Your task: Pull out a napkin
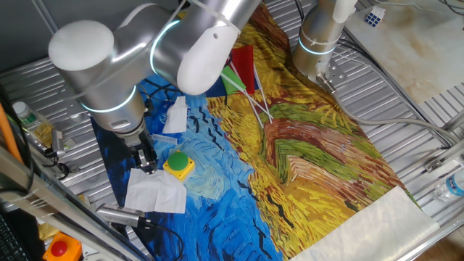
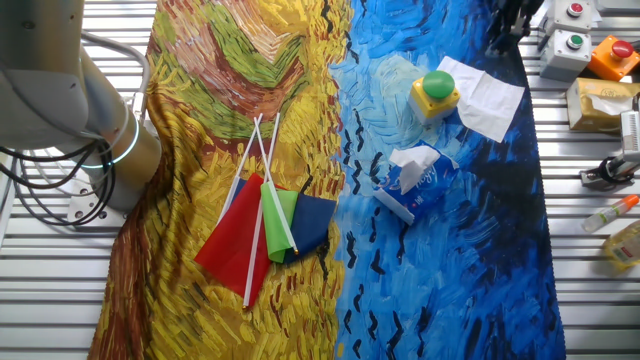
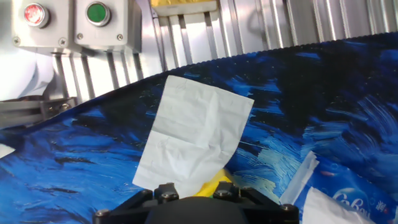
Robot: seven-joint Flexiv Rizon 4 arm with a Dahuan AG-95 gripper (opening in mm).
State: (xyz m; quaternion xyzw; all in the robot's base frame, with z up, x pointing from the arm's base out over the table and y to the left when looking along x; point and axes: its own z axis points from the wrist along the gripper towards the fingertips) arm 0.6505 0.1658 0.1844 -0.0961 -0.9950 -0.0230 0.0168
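Observation:
The napkin [image 1: 155,191] lies spread flat and creased on the blue part of the painted cloth, free of any grip. It also shows in the other fixed view [image 2: 487,96] and in the hand view [image 3: 196,137]. One corner of it lies by the yellow box with the green button [image 1: 178,164]. The blue tissue pack [image 2: 413,183] lies nearby with a white sheet sticking out of its top. My gripper [image 1: 148,164] hangs well above the napkin's edge, apart from it, and holds nothing. In the hand view only its base [image 3: 194,191] shows, with the jaws apart.
Red and green flags [image 2: 262,225] on white sticks lie on the yellow part of the cloth. Button boxes [image 3: 68,18] stand on the metal slats beyond the cloth's edge. Bottles [image 2: 612,213] and a second arm's base [image 1: 319,43] stand at the sides.

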